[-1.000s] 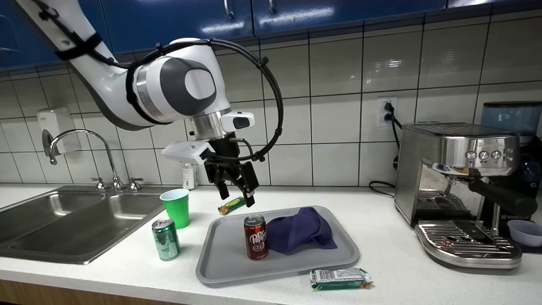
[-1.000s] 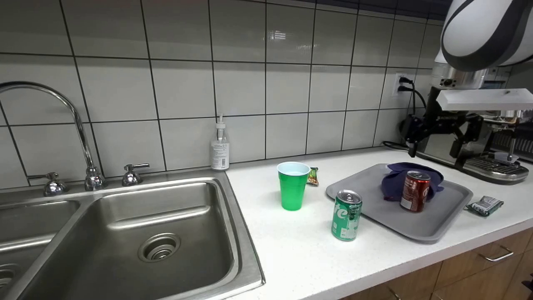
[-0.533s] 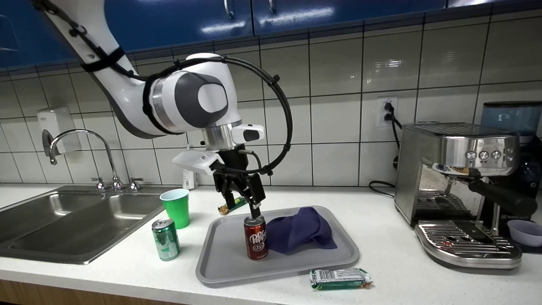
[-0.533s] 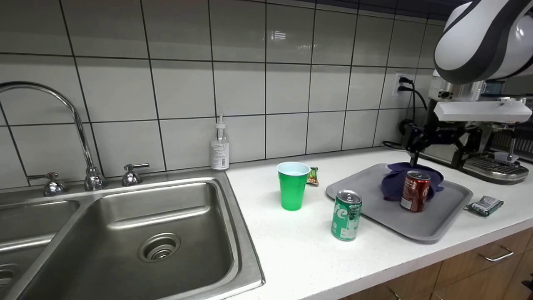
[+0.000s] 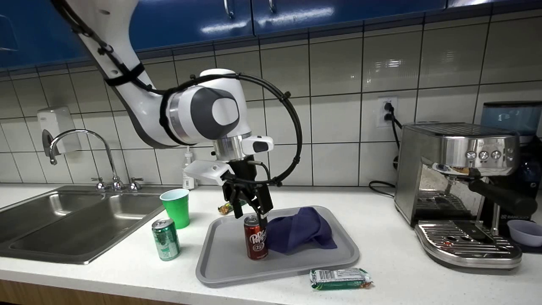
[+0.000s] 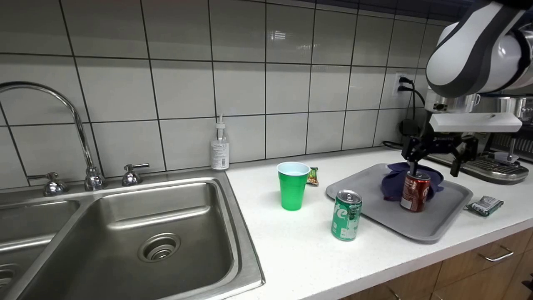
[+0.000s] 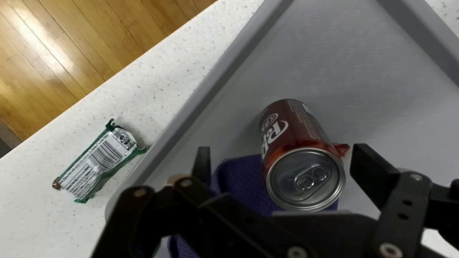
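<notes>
White counter (image 5: 381, 239): on a gray tray (image 5: 224, 258), 1 red can (image 5: 256, 242) is standing upright beside a purple cloth (image 5: 300, 231). My claw (image 6: 434, 172) is hanging empty near the can's top, its 2 fingers (image 7: 371, 172) parted wide; I am risking a topple if 1 finger is catching the lid.

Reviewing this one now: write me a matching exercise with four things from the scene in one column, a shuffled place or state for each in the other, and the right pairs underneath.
Things
1. Dr Pepper can
2. Green cup
3. Purple cloth
4. Gripper

Places or states
A. Lying crumpled on the tray
B. Jaws open, gripping nothing
C. Standing upright on the tray
D. Standing on the counter, near the sink

Right pairs: 1-C, 2-D, 3-A, 4-B
</notes>
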You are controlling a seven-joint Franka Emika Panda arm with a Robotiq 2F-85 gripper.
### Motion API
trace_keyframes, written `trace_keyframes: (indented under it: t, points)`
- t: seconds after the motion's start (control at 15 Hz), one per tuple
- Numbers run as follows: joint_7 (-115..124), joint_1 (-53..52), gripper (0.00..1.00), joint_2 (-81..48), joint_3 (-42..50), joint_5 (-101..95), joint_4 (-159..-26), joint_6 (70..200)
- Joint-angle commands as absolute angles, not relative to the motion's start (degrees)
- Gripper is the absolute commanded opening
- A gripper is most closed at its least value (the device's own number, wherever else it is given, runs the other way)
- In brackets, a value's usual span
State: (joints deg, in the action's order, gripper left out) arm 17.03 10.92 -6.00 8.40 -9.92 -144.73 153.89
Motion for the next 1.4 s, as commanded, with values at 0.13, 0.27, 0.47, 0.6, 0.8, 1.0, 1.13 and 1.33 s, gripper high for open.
trace_keyframes:
  t: [0.13, 0.27, 0.47, 0.6, 0.8, 1.0, 1.13, 1.33]
  points:
    - [16.2, 9.0, 1.00, -11.1, 9.7, -8.8, -140.9, 154.2]
    - [15.8, 8.5, 1.00, -12.2, 9.5, -8.2, -140.1, 154.1]
    - [15.8, 7.6, 1.00, -13.9, 9.6, -7.5, -138.7, 154.0]
    - [15.9, 7.3, 1.00, -15.0, 9.7, -7.0, -137.6, 153.9]
    - [15.9, 7.0, 1.00, -16.3, 10.1, -6.6, -136.3, 153.9]
    - [16.0, 6.8, 1.00, -17.4, 10.4, -6.4, -135.2, 153.9]
    - [15.9, 6.6, 0.75, -17.7, 10.5, -6.4, -134.9, 154.0]
    - [15.7, 6.5, 0.56, -17.8, 10.5, -6.2, -134.8, 153.9]
